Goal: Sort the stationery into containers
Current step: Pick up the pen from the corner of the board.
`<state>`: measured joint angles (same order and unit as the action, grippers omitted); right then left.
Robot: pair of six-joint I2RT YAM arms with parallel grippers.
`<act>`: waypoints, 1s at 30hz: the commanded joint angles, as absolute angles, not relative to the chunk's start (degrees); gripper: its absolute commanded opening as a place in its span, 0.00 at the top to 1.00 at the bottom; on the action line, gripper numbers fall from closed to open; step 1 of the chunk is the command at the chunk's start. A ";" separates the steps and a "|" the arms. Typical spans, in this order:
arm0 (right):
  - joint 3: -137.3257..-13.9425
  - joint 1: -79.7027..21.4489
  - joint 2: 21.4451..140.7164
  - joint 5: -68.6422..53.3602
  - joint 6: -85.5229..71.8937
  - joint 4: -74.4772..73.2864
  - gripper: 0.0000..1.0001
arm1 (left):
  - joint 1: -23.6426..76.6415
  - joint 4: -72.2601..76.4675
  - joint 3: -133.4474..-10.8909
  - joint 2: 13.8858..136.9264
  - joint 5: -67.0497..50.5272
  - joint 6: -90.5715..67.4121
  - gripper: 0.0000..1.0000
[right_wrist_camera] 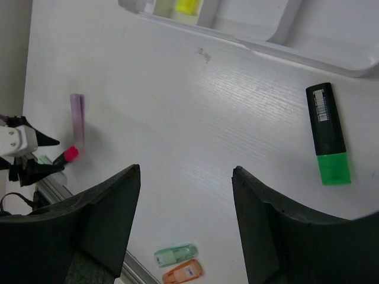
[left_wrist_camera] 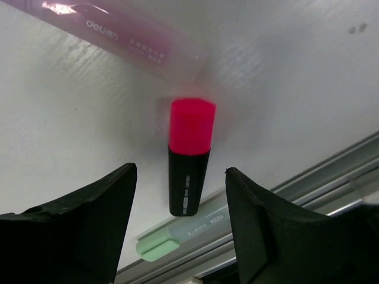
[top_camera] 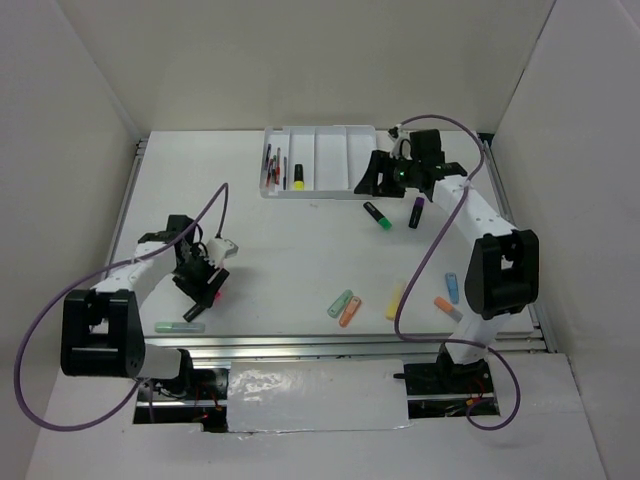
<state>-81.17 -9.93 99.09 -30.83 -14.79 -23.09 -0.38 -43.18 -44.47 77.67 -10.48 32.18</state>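
Black fingers of the left gripper (left_wrist_camera: 180, 171) stand apart, straddling a pink-capped highlighter (left_wrist_camera: 189, 142) without touching it. The highlighter lies on the table (left_wrist_camera: 308, 89), cap toward 12 o'clock in the wrist view. A pale pink marker (left_wrist_camera: 118, 35) lies at 11 o'clock from it, and a green marker (left_wrist_camera: 172, 239) at 6 o'clock, beside the table's edge rail.

Judged step: pre-grasp on the pink-capped highlighter. The next move calls for closing squarely on the black body, lifting clear, then carrying toward the white tray (top_camera: 335, 150) at 12 o'clock of the table in the top view. The likely target is the compartment holding the yellow highlighter (top_camera: 298, 177).

The right gripper (right_wrist_camera: 186, 170) is likewise spread wide and holds nothing, hovering at 6 o'clock of the tray's right end. A green-capped highlighter (right_wrist_camera: 328, 133) lies at 3 o'clock from it in its wrist view. Several pastel markers lie loose toward the table's 5 o'clock edge, not yet sorted
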 commanded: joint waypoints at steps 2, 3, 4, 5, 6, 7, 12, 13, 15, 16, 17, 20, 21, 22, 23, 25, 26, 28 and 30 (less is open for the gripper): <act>-80.42 -8.53 93.34 -32.78 -12.92 -24.70 0.30 | 1.58 -38.59 -45.96 82.25 -8.70 29.54 0.30; -79.90 -8.35 93.17 -32.96 -12.66 -25.05 0.30 | 1.84 -37.71 -46.14 82.87 -8.35 29.44 0.34; -79.63 -8.09 92.64 -33.05 -12.57 -25.22 0.30 | 2.02 -37.36 -46.23 84.27 -8.35 29.36 0.36; -79.28 -8.09 92.46 -33.39 -12.39 -25.49 0.30 | 2.54 -37.27 -46.75 84.90 -8.09 29.36 0.42; -79.10 -8.00 92.37 -33.40 -12.39 -25.58 0.30 | 2.72 -37.27 -47.11 85.51 -8.09 29.27 0.42; -79.10 -8.00 92.11 -33.49 -12.13 -25.75 0.30 | 2.99 -37.35 -47.37 86.65 -8.17 29.27 0.47; -79.19 -7.74 92.11 -33.92 -11.52 -27.24 0.31 | 4.57 -35.78 -47.64 87.80 -6.95 29.53 0.63; -79.28 -7.65 92.20 -34.10 -11.34 -27.51 0.31 | 4.66 -35.42 -47.81 87.89 -5.90 29.62 0.65; -79.80 -7.65 92.11 -34.63 -10.99 -28.56 0.31 | 4.66 -35.07 -49.04 87.80 -4.93 30.41 0.76; -79.98 -7.65 92.02 -34.80 -10.73 -28.83 0.31 | 4.57 -35.24 -50.61 87.37 -3.88 31.63 0.80; -80.24 -7.56 91.93 -34.89 -10.46 -29.18 0.31 | 4.57 -35.77 -51.49 86.84 -3.43 32.34 0.84; -80.51 -7.56 91.67 -36.56 -9.41 -30.84 0.32 | 4.66 -35.86 -55.71 82.90 -3.07 36.45 0.96; -80.59 -7.56 91.58 -38.04 -9.23 -31.20 0.32 | 4.83 -35.77 -56.94 80.10 -3.77 37.69 0.96; -80.68 -7.47 91.67 -38.93 -8.45 -31.55 0.32 | 5.10 -35.77 -59.30 78.59 -5.61 40.49 0.97; -80.94 -7.47 91.84 -39.98 -8.09 -32.60 0.32 | 6.14 -36.12 -60.46 77.18 -6.93 42.08 0.97; -81.30 -7.73 92.46 -43.41 -7.47 -34.00 0.32 | 8.16 -37.00 -63.27 73.58 -12.18 47.16 0.97; -81.30 -7.73 93.16 -44.90 -7.56 -34.36 0.32 | 8.78 -37.35 -63.72 72.43 -14.30 49.02 0.97; -80.34 -8.00 93.86 -51.28 -7.73 -34.28 0.33 | 12.11 -36.83 -63.37 68.74 -19.57 53.95 0.97; -79.37 -9.13 94.48 -53.87 -8.00 -34.28 0.34 | 14.93 -35.17 -61.27 64.61 -22.14 59.55 0.97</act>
<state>-79.35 -8.16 94.63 -45.54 -8.97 -32.86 11.49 -34.98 -62.65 68.42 -13.02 48.38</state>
